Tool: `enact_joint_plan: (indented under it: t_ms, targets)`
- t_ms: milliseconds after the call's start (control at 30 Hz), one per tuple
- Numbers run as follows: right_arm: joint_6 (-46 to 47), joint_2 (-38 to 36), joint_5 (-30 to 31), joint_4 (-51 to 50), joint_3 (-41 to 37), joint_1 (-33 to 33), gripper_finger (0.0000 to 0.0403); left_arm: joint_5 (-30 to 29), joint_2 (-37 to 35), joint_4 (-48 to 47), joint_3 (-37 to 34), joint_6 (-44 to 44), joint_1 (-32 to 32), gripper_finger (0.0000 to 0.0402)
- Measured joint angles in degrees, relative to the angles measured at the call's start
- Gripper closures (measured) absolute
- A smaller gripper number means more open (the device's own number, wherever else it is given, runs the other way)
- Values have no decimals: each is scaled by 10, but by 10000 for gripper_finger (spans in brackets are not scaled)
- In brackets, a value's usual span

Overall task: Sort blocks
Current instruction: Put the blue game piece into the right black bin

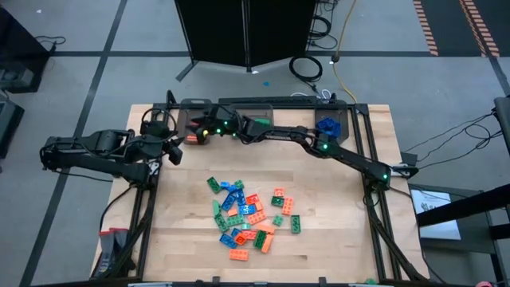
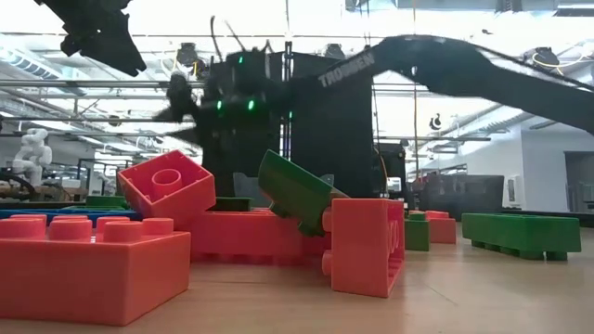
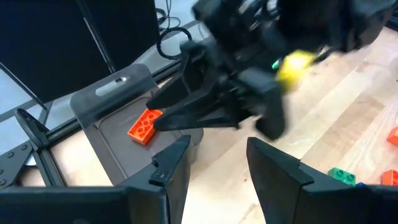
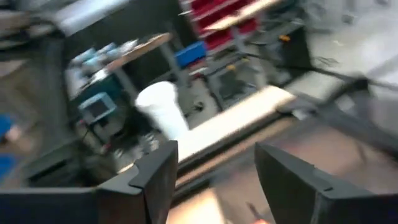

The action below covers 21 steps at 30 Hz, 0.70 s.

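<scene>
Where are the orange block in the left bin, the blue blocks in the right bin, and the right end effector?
orange block [image 3: 144,126]: left wrist view, studded top face.
blue blocks [image 1: 329,126]: high view, middle of the cluster.
right end effector [image 3: 163,112]: left wrist view, between its fingertips above the bin.

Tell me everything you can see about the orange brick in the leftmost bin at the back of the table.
The orange brick is a small studded plastic block, showing round studs on its upper face in the left wrist view. It lies loose and slightly angled on the floor of the grey translucent bin, the leftmost one along the back edge of the table, with no other brick visible beside it there. The right gripper hangs just over it with its fingers apart, not holding it. From above it shows as an orange patch in that bin.
</scene>
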Motion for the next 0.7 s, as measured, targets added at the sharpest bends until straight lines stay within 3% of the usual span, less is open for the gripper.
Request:
enact_joint_plan:
  t_ms: [100,200,333,433,500,700]
  targets:
    - [-91,-55,-76,-77,0,4,198,0,0,0,0,0,0,241]
    - [-226,-130,-129,-229,1,13,198,0,0,0,0,0,0,241]
    - [-389,-194,-125,-476,2,34,200,0,0,0,0,0,0,241]
    - [-441,-203,-123,-606,0,58,200,0,0,0,0,0,0,241]
    - [-448,-201,-104,-644,-2,76,200,0,0,0,0,0,0,241]
    - [-423,-136,-59,-615,-14,121,190,0,0,3,0,-4,0,241]
